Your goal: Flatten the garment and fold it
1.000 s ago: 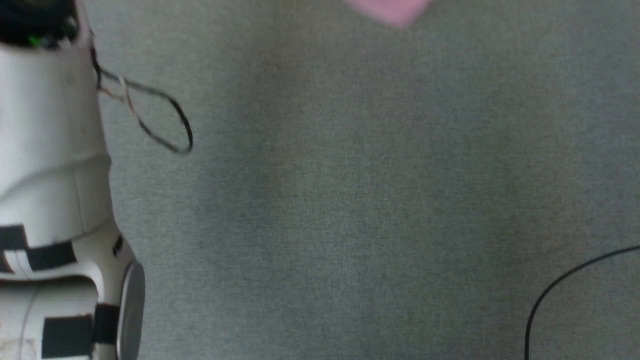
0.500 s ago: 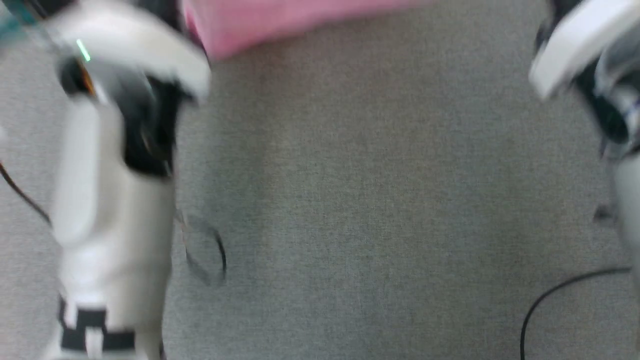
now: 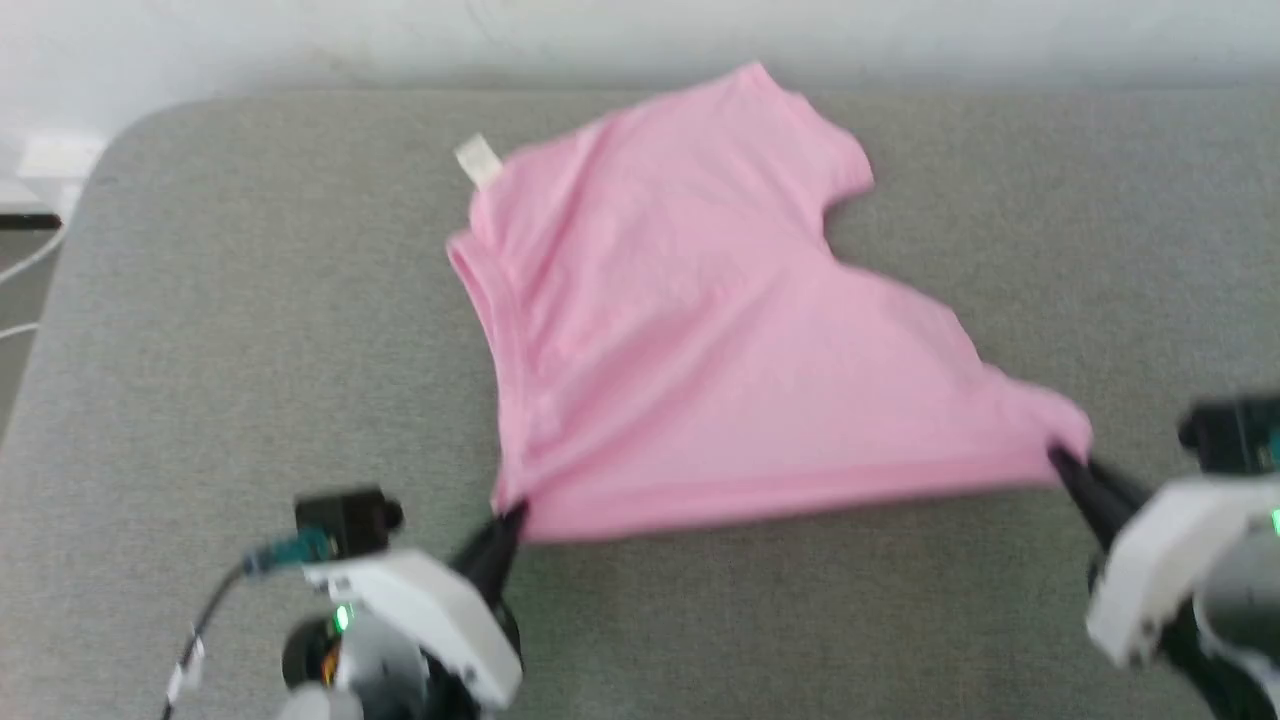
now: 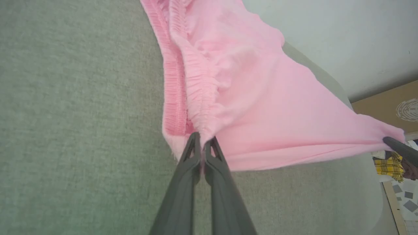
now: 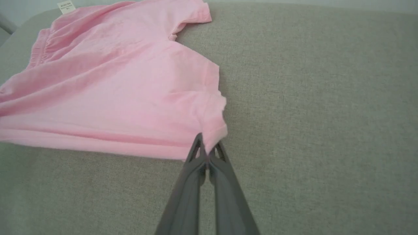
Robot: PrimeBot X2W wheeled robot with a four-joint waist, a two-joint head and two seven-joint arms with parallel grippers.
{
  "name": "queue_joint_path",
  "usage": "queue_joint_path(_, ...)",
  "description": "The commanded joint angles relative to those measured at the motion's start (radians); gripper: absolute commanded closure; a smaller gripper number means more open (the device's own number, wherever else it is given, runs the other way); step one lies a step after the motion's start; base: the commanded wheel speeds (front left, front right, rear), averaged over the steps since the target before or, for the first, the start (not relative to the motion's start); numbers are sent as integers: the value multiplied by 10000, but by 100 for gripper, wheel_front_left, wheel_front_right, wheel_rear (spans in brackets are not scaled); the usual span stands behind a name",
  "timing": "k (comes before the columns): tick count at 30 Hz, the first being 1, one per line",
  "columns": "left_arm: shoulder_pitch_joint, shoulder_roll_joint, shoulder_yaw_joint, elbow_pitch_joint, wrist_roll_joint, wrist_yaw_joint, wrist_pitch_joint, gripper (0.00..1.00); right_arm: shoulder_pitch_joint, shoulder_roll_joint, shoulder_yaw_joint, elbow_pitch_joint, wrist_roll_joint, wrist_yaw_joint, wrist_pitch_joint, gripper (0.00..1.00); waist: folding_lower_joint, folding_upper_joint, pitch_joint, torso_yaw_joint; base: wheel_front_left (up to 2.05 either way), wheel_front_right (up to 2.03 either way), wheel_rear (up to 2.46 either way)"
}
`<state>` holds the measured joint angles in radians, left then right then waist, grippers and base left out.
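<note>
The garment [image 3: 700, 330] is a thin light-pink pair of shorts spread on the grey table [image 3: 250, 330], with a white label [image 3: 478, 160] at its far left corner. My left gripper [image 3: 508, 522] is shut on the near left corner, at the end of the gathered waistband [image 4: 176, 81]. My right gripper [image 3: 1062, 462] is shut on the near right corner, a hemmed leg end [image 5: 215, 127]. The near edge is stretched taut between the two grippers. In the left wrist view, the left gripper [image 4: 203, 143] pinches the cloth; in the right wrist view, the right gripper [image 5: 205, 147] does the same.
The padded grey table has a rounded far left corner [image 3: 130, 130] against a pale wall [image 3: 300, 40]. A brown cardboard box [image 4: 388, 101] and a yellow plaid cloth [image 4: 388, 166] lie beyond the table's far side in the left wrist view.
The head camera has swung up, so the whole picture shifted: the garment, a pink sliver at the top edge before, is now fully in view with both grippers holding its near corners.
</note>
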<state>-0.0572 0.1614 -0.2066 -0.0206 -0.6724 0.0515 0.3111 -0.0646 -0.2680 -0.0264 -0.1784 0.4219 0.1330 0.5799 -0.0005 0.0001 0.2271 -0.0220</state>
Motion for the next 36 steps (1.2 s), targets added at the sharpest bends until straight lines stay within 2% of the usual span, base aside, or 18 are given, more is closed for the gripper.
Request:
queue_joint_path(1,359,102,-19,-234,-20,116,102,100,390,176,-295,-239,-118,-23,142,100,5,-1,-389,238,0,0,0)
queue_joint_path(5,1679,371,-369,-1258,224,538,697,100,2003,995,-1076,-1198,-415,-23,1064,100,5,-1,-534,348,0,0,0)
queue_joint_path(7,2201,540,-539,-1778,398,777,1034,100,2615,1275,-1365,-1637,-612,-23,1573,100,5,-1,-594,394,0,0,0)
queue_joint_path(10,2816,490,-630,-2644,278,1013,1262,100,3180,1553,-1827,-2352,-1114,-23,2171,100,5,-1,-652,459,0,0,0)
queue_joint_path(14,2931,392,-705,-3321,526,1240,1104,100,2850,1770,-1870,-3125,-1425,-23,2116,100,5,-1,-675,556,0,0,0)
queue_joint_path(17,2401,-75,-757,-3461,524,1306,744,100,2091,1775,-1786,-3187,-1750,-23,1609,100,5,-1,-616,711,0,0,0)
queue_joint_path(24,463,-420,-878,-2635,1189,1339,241,100,-800,832,-574,-1682,-1868,-23,715,100,5,-1,-87,1083,0,0,0)
queue_joint_path(36,-2906,-1036,-782,300,950,1490,-1507,100,-6237,-609,831,3178,-1724,-23,-740,100,5,-1,1883,2265,0,0,0)
